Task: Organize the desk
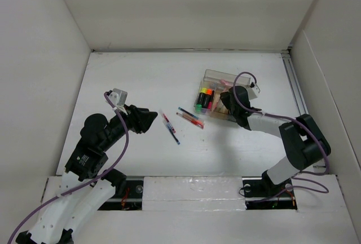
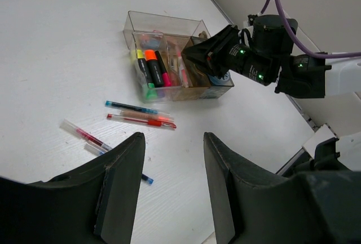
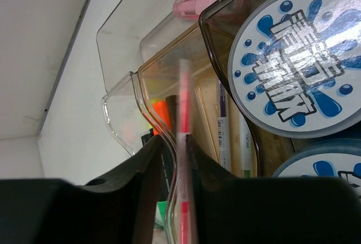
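On the white desk (image 1: pixel 141 80) stands a clear organizer box (image 1: pixel 210 76) holding highlighters (image 1: pixel 204 98). My right gripper (image 1: pixel 226 103) hangs over the box, opening around a thin red-and-clear pen (image 3: pixel 183 109) that points down into a compartment beside the box's clear divider wall (image 3: pixel 134 83). It also shows in the left wrist view (image 2: pixel 194 52). My left gripper (image 2: pixel 173 140) is open and empty, above the desk left of the loose pens (image 1: pixel 169 127). A blue pen (image 2: pixel 132 107) and red pens (image 2: pixel 141 121) lie on the desk in front of the box (image 2: pixel 163 24).
White panel walls (image 1: pixel 51 69) bound the desk on three sides. Round tins with blue splash labels (image 3: pixel 299 58) sit in the box's right compartment. More pens (image 3: pixel 223 125) stand in the brown-tinted section. A pink item (image 3: pixel 203 1) lies at the box's back.
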Controlling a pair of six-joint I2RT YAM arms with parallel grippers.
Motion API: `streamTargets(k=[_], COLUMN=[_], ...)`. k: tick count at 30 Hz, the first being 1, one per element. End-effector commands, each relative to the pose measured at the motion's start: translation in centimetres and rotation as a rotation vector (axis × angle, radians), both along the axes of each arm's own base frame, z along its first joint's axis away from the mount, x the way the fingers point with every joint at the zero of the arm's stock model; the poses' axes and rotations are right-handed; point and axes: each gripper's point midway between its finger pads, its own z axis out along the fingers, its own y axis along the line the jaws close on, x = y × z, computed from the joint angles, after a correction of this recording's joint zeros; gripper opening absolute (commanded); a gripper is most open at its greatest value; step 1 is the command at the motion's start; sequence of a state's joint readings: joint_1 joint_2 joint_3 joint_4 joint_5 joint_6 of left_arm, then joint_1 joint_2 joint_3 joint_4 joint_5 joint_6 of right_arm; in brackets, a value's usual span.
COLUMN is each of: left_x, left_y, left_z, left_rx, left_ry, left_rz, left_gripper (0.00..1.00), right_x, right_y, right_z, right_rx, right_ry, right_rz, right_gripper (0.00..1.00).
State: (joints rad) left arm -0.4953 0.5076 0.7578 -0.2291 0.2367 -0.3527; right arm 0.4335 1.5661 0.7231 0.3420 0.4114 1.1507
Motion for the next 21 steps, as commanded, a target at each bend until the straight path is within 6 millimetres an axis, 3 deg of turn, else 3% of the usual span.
streamTargets(k=[1, 5, 9, 12, 13, 14, 17, 18, 21], left_x=[-0.1, -0.1, -0.1, -0.2, -0.2, -0.2, -0.3, -0.3, -0.3], left_y=[-0.2, -0.2, -0.2, -0.1, -0.1, -0.1, -0.1, -0.1, 0.0], left_z=[1.7, 1.6, 1.6, 1.8, 1.8, 1.8, 1.8, 1.9, 1.9], left_rx=[-0.021, -0.019, -0.021, -0.022, -0.022, -0.022, -0.024, -0.026, -0.026], left_ry=[-0.054, -0.053, -0.056, -0.059, -0.059, -0.059, -0.063, -0.063, -0.064], left_rz=[-0.019, -0.019, -0.017, -0.017, -0.019, -0.017, -0.017, -0.017, -0.013], left_gripper=[0.42, 0.42, 0.42, 0.42, 0.42, 0.42, 0.42, 0.42, 0.42], right_x=[0.9, 0.2, -1.2, -3.2, -4.5, -5.2, -8.0, -8.6, -11.4], right_y=[0.6, 0.7, 2.2, 5.5, 7.9, 9.1, 14.5, 16.0, 20.7], right_z=[2.8, 5.1, 7.9, 9.7, 10.0, 10.1, 9.6, 8.5, 7.5], right_rx=[0.022, 0.015, 0.010, -0.007, -0.001, -0.016, -0.052, -0.071, -0.091], right_ry=[-0.068, -0.122, -0.184, -0.242, -0.257, -0.265, -0.273, -0.252, -0.236], right_rz=[-0.003, -0.004, 0.049, 0.175, 0.252, 0.303, 0.501, 0.552, 0.708], right_gripper=[0.32, 0.45, 0.44, 0.19, 0.05, 0.00, 0.00, 0.00, 0.01])
